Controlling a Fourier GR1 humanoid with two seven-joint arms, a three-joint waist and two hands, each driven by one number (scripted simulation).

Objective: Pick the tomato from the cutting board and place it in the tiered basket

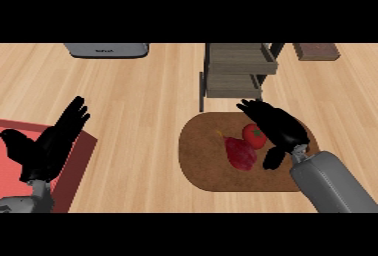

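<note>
Tomato (253, 135) on cutting board (210, 170), right of centre on counter (148, 100); tiered basket (240, 70) just behind board (further from robot); tray (80, 162) at counter's left edge.

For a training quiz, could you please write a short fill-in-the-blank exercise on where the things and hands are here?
1. The round red tomato lies ____ the rounded brown wooden cutting board.
2. The black hand beside the tomato is the robot's ____ one.
3. The wooden tiered basket stands past the board, toward the view's ____ edge.
4. The left hand, open, shows above a ____ tray.
Missing words: on; right; top; red.
</note>
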